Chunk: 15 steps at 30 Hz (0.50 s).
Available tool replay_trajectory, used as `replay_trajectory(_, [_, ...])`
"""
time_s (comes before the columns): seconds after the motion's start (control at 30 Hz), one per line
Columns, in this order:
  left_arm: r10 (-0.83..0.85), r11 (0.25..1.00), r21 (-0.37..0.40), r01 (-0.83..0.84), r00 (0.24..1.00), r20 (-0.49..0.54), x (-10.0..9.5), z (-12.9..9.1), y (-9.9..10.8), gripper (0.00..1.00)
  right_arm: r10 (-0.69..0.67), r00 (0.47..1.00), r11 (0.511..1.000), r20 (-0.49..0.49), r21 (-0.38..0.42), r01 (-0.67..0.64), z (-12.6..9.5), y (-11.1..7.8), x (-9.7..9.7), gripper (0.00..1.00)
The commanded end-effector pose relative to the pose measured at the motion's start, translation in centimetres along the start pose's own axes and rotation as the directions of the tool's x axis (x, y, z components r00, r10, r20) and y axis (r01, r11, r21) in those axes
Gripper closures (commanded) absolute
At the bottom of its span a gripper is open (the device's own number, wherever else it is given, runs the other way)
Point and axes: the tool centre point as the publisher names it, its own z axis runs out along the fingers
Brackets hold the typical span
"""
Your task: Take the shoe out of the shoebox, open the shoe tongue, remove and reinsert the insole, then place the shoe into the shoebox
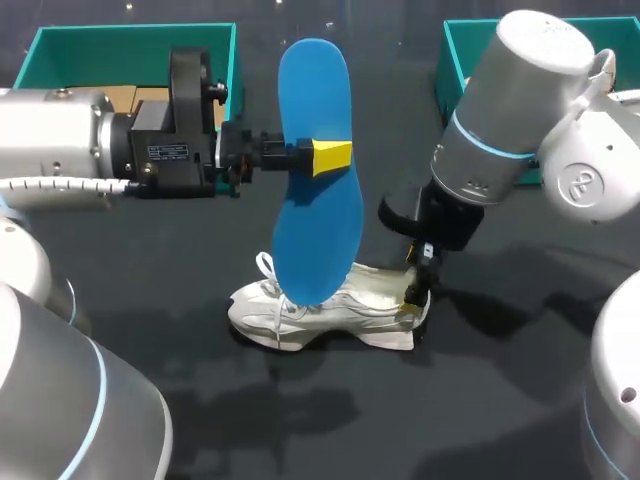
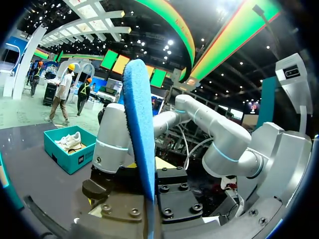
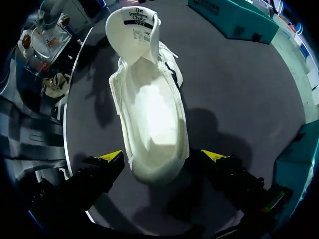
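Left gripper (image 1: 325, 158) clamped on blue insole (image 1: 318, 100), held upright above white shoe (image 1: 330, 305), probably for reinsertion. Right gripper (image 3: 163, 156) fingers apart, straddling heel without contact, likely poised to steady it.

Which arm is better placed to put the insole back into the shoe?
Left. The left gripper is shut on the insole above the shoe; the right gripper is open around the heel.

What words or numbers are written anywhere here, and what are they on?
Shoe tongue, inner side: "The Intelligent Choice" and "327".
Label on the left arm: too small to read.
Sticker on the shoebox: too blurred to read.
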Motion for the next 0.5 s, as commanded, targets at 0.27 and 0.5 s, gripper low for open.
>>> replay_trajectory(0.27, [0.0,1.0,0.002,0.0,1.0,0.003,0.21,0.27,-0.02,1.0,0.062,0.996,0.995,0.063,0.073,-0.067,-0.44,0.62,-0.55,0.0])
replay_trajectory(0.5, [0.0,1.0,0.002,0.0,1.0,0.003,0.21,0.27,-0.02,1.0,0.093,0.992,0.991,0.085,0.093,-0.1,-0.11,1.16,-0.64,0.0])
